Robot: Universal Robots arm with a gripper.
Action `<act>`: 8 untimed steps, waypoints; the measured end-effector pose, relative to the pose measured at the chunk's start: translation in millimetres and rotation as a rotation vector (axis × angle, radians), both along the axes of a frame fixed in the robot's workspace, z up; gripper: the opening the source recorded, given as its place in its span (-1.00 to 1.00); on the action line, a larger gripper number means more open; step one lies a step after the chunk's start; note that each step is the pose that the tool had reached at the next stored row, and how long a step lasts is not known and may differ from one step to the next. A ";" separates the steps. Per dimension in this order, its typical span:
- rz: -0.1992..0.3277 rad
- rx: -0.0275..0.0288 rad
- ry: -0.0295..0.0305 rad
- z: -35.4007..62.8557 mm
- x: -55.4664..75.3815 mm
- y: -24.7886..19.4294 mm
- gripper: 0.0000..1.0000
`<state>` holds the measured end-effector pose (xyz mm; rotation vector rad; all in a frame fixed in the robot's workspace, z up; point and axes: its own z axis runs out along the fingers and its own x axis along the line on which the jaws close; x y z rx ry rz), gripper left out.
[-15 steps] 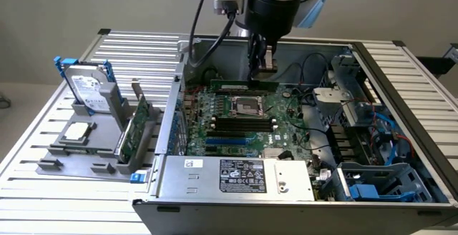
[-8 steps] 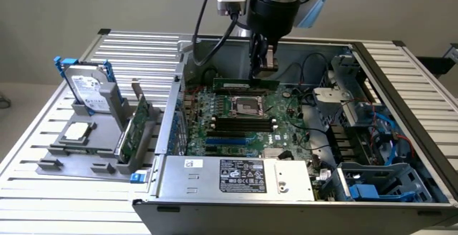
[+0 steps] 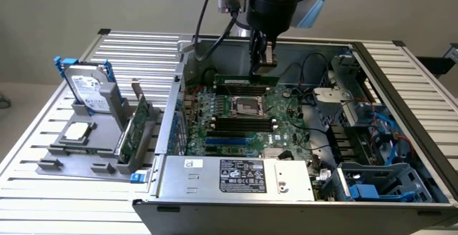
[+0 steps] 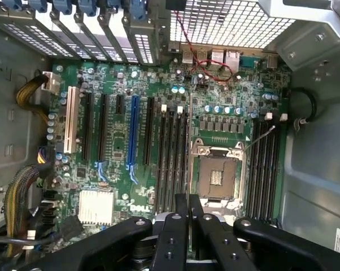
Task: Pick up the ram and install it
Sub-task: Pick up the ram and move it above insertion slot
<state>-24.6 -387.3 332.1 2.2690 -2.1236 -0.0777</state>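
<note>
Now we see a big gray metal computer case (image 3: 286, 212), open on top, with a flat green motherboard (image 3: 290, 125) inside. Our black gripper (image 3: 265, 63) reaches down into it. Its jaws are squeezed nearly together, pinching the ram (image 3: 245, 79) by its top edge. The ram is a long, thin green stick, held level just above the long black slots (image 3: 239, 90) beside the shiny square socket (image 3: 248, 106).
</note>
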 end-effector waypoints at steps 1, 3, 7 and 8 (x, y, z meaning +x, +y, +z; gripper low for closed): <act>0.000 0.0001 -0.0037 -0.4 0.0 1.9 -0.74; -0.003 -0.0001 -0.0095 -1.6 0.0 5.1 -0.74; -0.007 -0.0004 -0.0124 -3.3 -0.1 7.0 -0.74; -0.007 -0.0004 -0.0125 -3.3 -0.1 7.0 -0.74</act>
